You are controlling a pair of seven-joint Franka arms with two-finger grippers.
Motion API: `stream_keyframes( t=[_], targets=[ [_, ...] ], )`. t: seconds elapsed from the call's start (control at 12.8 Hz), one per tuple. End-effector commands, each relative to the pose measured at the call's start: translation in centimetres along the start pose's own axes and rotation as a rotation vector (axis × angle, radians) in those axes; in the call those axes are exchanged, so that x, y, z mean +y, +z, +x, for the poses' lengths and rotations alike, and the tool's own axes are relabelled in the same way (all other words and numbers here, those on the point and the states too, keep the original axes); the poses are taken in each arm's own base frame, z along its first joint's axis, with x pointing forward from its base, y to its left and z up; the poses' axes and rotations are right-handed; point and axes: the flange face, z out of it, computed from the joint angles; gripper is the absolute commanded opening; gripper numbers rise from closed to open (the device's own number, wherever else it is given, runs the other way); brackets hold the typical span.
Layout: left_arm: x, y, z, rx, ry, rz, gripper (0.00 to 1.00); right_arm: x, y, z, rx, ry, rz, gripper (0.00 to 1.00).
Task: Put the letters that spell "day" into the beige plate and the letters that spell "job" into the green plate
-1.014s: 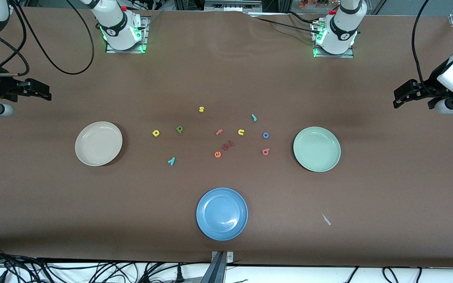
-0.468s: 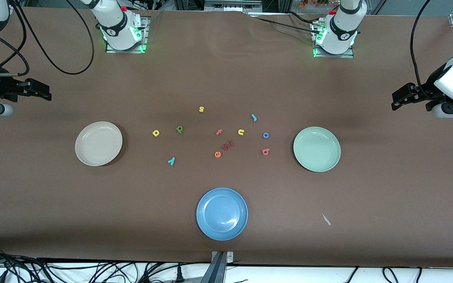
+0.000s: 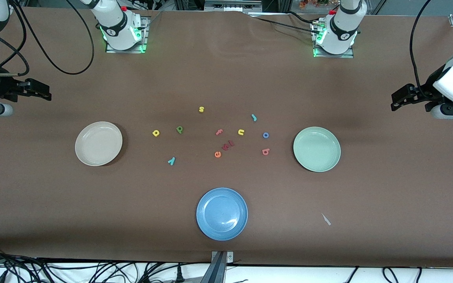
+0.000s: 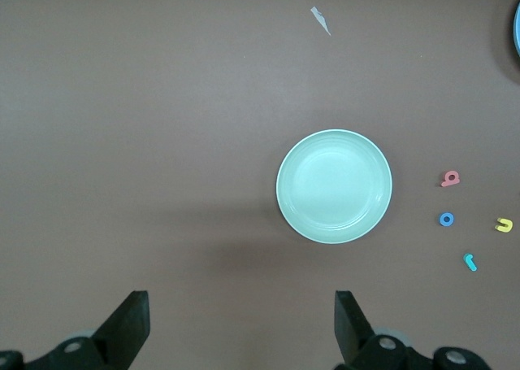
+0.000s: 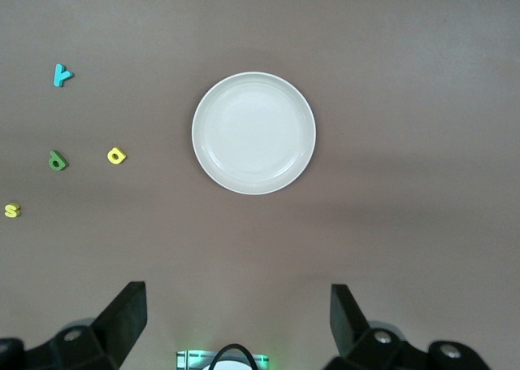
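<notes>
Letters for "day": green d, yellow a just beside it, teal-blue y (image 3: pixel 172 160) nearer the front camera than both. All three lie on the bare desk (image 3: pixel 226 78), between the beige plate and the centre cluster.

Letters for "job": teal j (image 3: pixel 254 117), blue o (image 3: pixel 266 135), salmon-red b (image 3: pixel 266 151), strung in a loose line running toward the front camera, near the green plate, none touching it.

Beige plate (image 3: pixel 98 143): toward the right arm's end of the desk, holding nothing. Seen whole in the right wrist view.

Green plate (image 3: pixel 317 149): toward the left arm's end, holding nothing. Seen whole in the left wrist view.

Other letters, centre of desk: yellow s (image 3: pixel 201 109), salmon f (image 3: pixel 219 132), yellow u (image 3: pixel 241 132), orange e (image 3: pixel 218 154), two dark red letters (image 3: pixel 228 145) close together, shapes too small to read.

Blue plate (image 3: pixel 221 213): nearest the front camera, holding nothing.

Small pale scrap (image 3: pixel 326 219): on the desk, nearer the front camera than the green plate.

Left claw (image 3: pixel 401 95): raised over the desk's edge at the left arm's end, fingers wide apart, holding nothing.

Right claw (image 3: pixel 39 90): raised over the desk's edge at the right arm's end, fingers wide apart, holding nothing.
</notes>
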Motion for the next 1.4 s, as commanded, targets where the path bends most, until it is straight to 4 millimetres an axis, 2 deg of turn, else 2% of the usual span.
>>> stream_keyframes(
  t=[0.0, 0.7, 0.86, 1.17, 1.25, 1.33],
  targets=[
    [0.1, -0.4, 0.1, 0.008, 0.000, -0.013, 1.00, -0.1, -0.5, 0.1, 0.003, 0.014, 0.013, 1.00],
    [0.8, -0.4, 0.0, 0.003, 0.009, -0.013, 1.00, -0.1, -0.5, 0.2, 0.006, 0.013, 0.016, 1.00],
    [1.6, 0.3, 0.6, 0.002, 0.023, -0.014, 1.00, -0.1, -0.5, 0.2, 0.003, 0.013, 0.016, 1.00],
    [3.4, 3.0, 3.3, 0.050, -0.024, -0.089, 1.00, -0.6, 0.3, 0.6, -0.014, -0.010, 0.019, 1.00],
    [5.2, 3.3, 3.8, 0.074, -0.022, -0.091, 1.00, -0.6, 0.4, 0.8, -0.011, -0.012, 0.022, 1.00],
    [6.0, 3.5, 4.2, 0.080, -0.039, -0.093, 1.00, -0.6, 0.6, 0.9, -0.014, -0.012, 0.022, 1.00]
  ],
)
